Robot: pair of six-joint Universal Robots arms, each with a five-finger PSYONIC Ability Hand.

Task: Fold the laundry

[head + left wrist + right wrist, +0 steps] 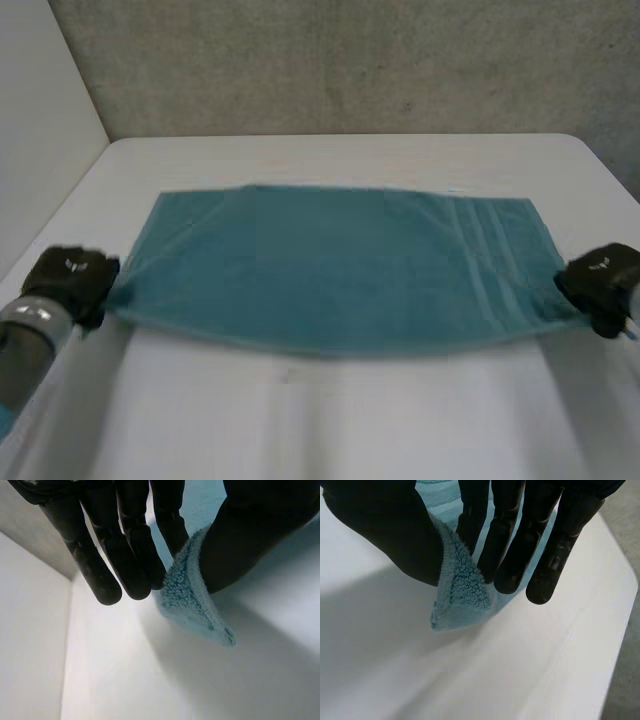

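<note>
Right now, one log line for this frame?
towel: stretched across table | left hand: pinching near-left corner | right hand: pinching near-right corner

A white table [340, 155] with a smooth matte top and rounded far corners takes up most of the room in sight. Behind its far edge stands a grey wall [350, 60], rough and mottled (it looks like bare concrete). Along the table's left side rises a plain, pale wall [40, 120], meeting the grey one in a straight corner. Past the table's right edge lies a grey, grainy surface [625, 670]; whether floor or wall, I cannot tell. The light is soft and even.
</note>
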